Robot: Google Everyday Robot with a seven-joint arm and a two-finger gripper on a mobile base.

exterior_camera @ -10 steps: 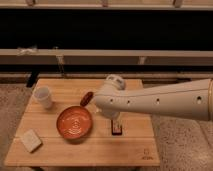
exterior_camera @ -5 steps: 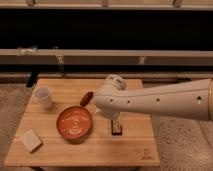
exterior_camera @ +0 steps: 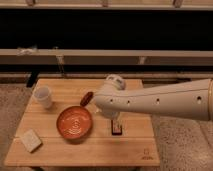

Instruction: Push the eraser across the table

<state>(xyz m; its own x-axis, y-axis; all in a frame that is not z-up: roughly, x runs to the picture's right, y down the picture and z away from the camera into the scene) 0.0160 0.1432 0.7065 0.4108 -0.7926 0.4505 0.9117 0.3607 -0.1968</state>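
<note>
The eraser (exterior_camera: 117, 128), a small narrow black block with a tan-brown face, lies on the light-wood table (exterior_camera: 127, 150) just right of the orange pan (exterior_camera: 74, 123). My white arm reaches in from the right across the table. My gripper (exterior_camera: 116, 117) hangs down from it right above the far end of the eraser, well above it. The arm hides the gripper's upper part.
The pan's reddish-brown handle (exterior_camera: 87, 98) points to the back right, close to my arm. A white cup (exterior_camera: 43, 96) stands at the back left. A pale beige square block (exterior_camera: 31, 140) lies at the front left. A dark logo mark (exterior_camera: 146, 153) sits at the front right corner.
</note>
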